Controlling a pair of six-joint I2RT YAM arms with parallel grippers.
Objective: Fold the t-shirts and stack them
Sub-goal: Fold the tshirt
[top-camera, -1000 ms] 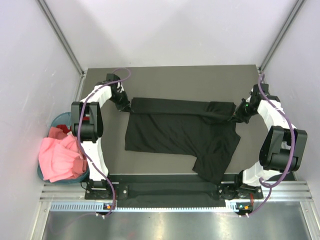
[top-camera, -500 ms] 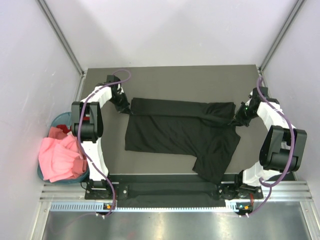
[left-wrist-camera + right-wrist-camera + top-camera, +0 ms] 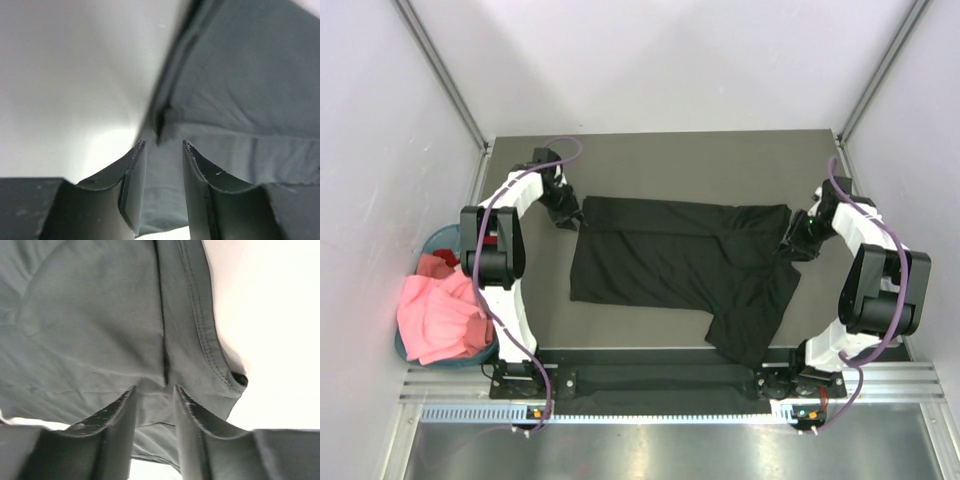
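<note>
Both arms reach low over the counter (image 3: 660,160), elbows bowed outward. The left arm (image 3: 515,195) ends at the far-left corner of the black t-shirt (image 3: 670,265), and the right arm (image 3: 860,225) ends at its far-right corner. The left jaws and the right jaws stand parted, with cloth lying loose in each gap (released, not pinched). The shirt lies spread mid-counter, one flap trailing toward the near edge. Since a second ago it has barely shifted, while the right wrist has drawn slightly inward.
</note>
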